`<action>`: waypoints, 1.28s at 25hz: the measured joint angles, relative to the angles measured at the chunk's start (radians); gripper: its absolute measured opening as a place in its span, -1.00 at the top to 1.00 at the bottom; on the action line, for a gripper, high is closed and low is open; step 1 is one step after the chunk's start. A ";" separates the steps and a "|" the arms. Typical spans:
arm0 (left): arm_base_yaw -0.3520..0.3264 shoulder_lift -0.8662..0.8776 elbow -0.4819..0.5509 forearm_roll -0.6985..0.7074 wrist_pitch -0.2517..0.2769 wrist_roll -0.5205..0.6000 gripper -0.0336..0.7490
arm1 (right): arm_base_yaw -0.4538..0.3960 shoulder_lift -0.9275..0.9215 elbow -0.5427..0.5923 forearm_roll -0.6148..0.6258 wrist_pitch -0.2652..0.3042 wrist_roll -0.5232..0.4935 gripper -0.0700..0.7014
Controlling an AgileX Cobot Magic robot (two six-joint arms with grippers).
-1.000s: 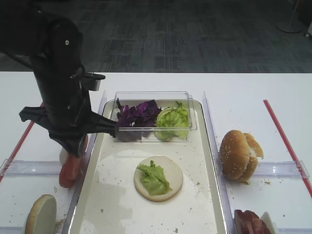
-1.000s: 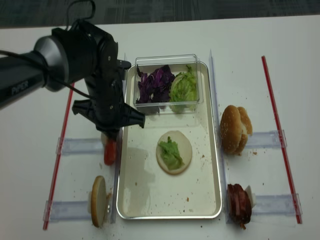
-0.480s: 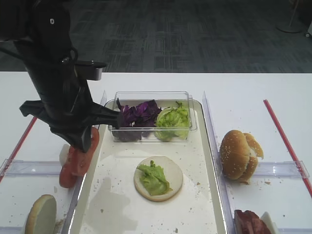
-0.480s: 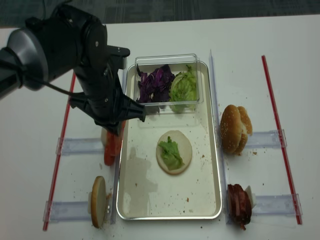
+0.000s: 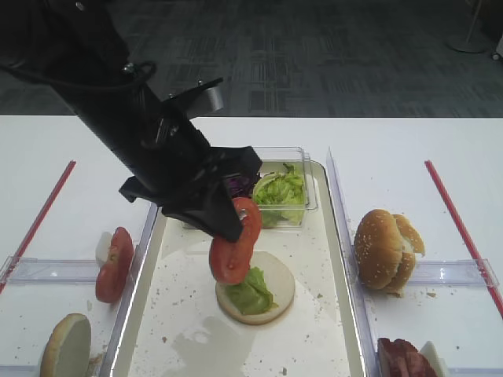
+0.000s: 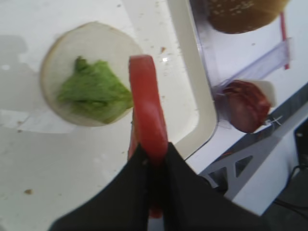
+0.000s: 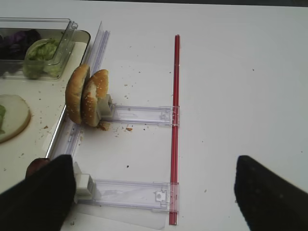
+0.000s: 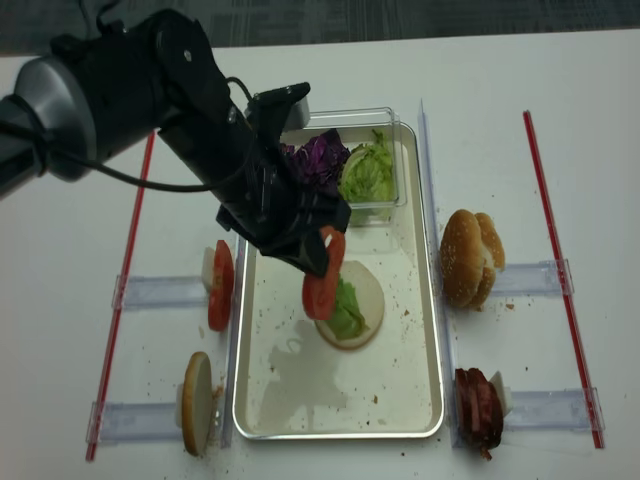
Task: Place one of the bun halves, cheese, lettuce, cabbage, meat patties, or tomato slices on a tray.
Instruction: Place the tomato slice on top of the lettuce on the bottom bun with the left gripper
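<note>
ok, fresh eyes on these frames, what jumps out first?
The big black left gripper reaching over the tray, shut on a tomato slice held on edge just above the bun half topped with lettuce. Next, the clear tub of purple cabbage and green leaves at the tray's far end. More tomato slices stand in a holder left of the tray.

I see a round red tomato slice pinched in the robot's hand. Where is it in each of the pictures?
Exterior high: round red tomato slice at centre, hanging over the lettuce-topped bun half.
Exterior high (realsense): centre, above the same bun half.
Left wrist: centre, seen edge-on, right of the bun half.
Right wrist: not in view.
Shared landmark: the bun half, at the left edge in the right wrist view.
</note>
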 joint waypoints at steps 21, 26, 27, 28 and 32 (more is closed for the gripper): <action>0.000 0.097 0.000 -0.285 -0.008 0.198 0.89 | 0.000 0.000 0.000 0.000 0.000 0.000 -0.94; 0.000 0.167 0.000 -0.287 -0.015 0.202 0.89 | 0.000 0.000 0.000 0.000 0.000 0.000 -0.94; 0.000 0.180 0.000 -0.287 -0.018 0.203 0.89 | 0.000 0.000 0.000 0.000 0.000 0.000 -0.94; 0.000 0.191 0.000 -0.287 -0.020 0.204 0.89 | 0.000 0.000 0.000 0.000 0.000 0.000 -0.94; 0.000 0.221 0.000 -0.287 -0.042 0.208 0.89 | 0.000 0.000 0.000 0.000 0.000 0.000 -0.94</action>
